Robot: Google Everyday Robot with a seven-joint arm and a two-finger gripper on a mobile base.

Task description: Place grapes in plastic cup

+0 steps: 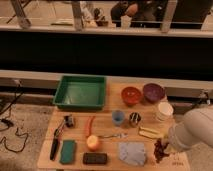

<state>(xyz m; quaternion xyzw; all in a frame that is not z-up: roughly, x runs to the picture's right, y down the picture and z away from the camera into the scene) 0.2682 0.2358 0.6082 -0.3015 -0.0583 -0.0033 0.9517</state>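
Observation:
The grapes (pixel 159 149), a small dark reddish-purple bunch, hang from my closed gripper above the front right corner of the wooden table (pixel 107 127). My gripper (pixel 167 146) is at the end of the white arm (pixel 195 131) that comes in from the right. It sits right at the bunch's right side and hides part of it. The light-blue plastic cup (pixel 118 117) stands upright near the table's middle, well to the left of and behind the grapes. A shiny metal cup (pixel 134 118) stands just to its right.
A green bin (pixel 80 92), an orange bowl (pixel 131 95) and a purple bowl (pixel 153 92) stand along the back. A white cup (pixel 164 111), banana (pixel 149 133), blue cloth (pixel 132 152), apple (pixel 93 142), spoon (pixel 112 135) and green sponge (pixel 68 151) lie around.

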